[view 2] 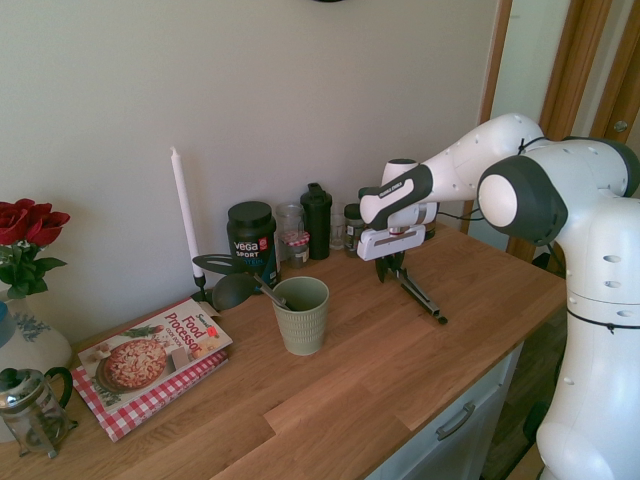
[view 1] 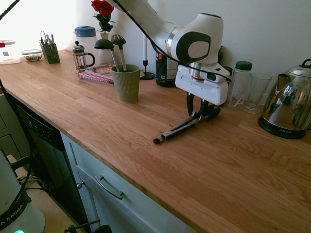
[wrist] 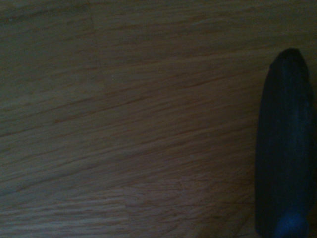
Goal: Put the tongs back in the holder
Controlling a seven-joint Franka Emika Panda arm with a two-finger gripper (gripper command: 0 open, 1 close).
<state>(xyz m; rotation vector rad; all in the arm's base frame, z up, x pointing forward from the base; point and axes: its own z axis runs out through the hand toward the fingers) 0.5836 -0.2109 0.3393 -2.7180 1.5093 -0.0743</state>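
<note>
Two fingers on the gripper [view 1: 196, 112], standing apart over the tip end of the tongs [view 1: 183, 128]. Can't confirm that either finger bears on the tips, so I wouldn't call it a grip. Tongs lie on the counter [view 1: 146, 174], hinge end pointing away from the wall, tips splayed a bit. The green cup [view 1: 127, 90] stands upright, well apart from them, with two black ladles [view 1: 111, 44] in it.

Step in hand, my read: close on the tips, then lift.

Risks:
- Only one tip caught. Cause: the splay. The other arm would swing free on the lift and the tongs would roll.
- Grip at one end. Weight sits out towards the hinge end, so they'd likely droop or pivot, and drag on the wood if the lift is low.
- Fingers are right down by the counter. Any extra descent could scrape or press the wood.
- Clear bottle [view 1: 239, 85] and drinking glass [view 1: 257, 92] stand near the hand, wall side. A sideways swing that way could knock them.
- At the cup: tongs are lying flat, so they need turning upright. Come in tilted or splayed and they'd catch the rim or the ladles and could tip the cup.
</note>
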